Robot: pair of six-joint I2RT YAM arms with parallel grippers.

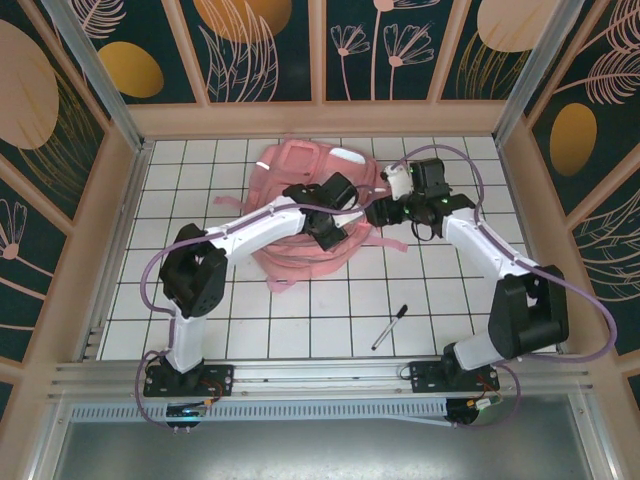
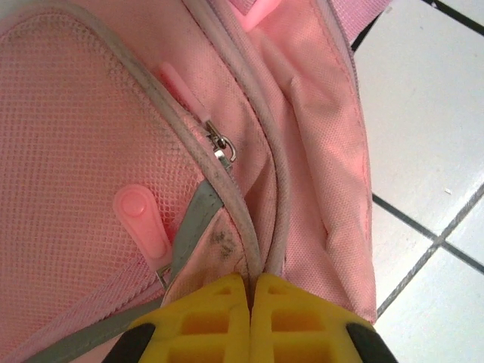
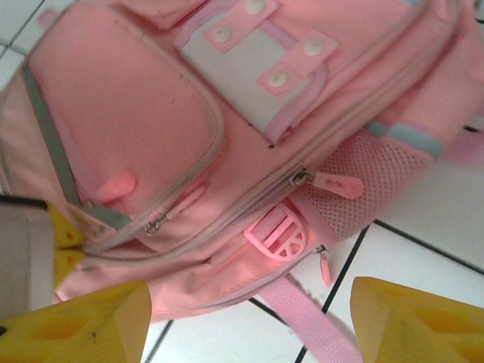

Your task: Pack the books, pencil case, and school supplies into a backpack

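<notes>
The big pink backpack (image 1: 285, 165) lies flat on the white tiled surface (image 1: 200, 190), toward the far side and between the 2 arms. The left gripper (image 2: 249, 291) is squeezed tight. Its 2 yellow fingers (image 2: 204, 325) pinch a bit of the backpack right where a grey trim (image 2: 253, 227) runs along the edge of a pocket. I think it holds that spot so the soft bag cannot slide or fold up when the other arm works on it. A pink zip tab (image 2: 140, 219) sits near that pinch, so a zip is probably what the robot is after. The right gripper (image 3: 249, 287) is spread wide and holds nothing. It hangs over the side of the backpack, close to a pink buckle (image 3: 276, 234) and a side zip tab (image 3: 336, 184). Its wide fingers look ready to come down on a tab and pull. The zips that show look shut, and I cannot tell what is inside the bag. 1 black pen (image 1: 390, 326) lies alone on the surface, well apart from the backpack and near the base of the right arm. It is not packed yet, and it seems to wait there because there is no open place to put it in. So opening the bag looks like the job right now. The tabs are small and the cloth is floppy, so a grab could slip off or miss.
</notes>
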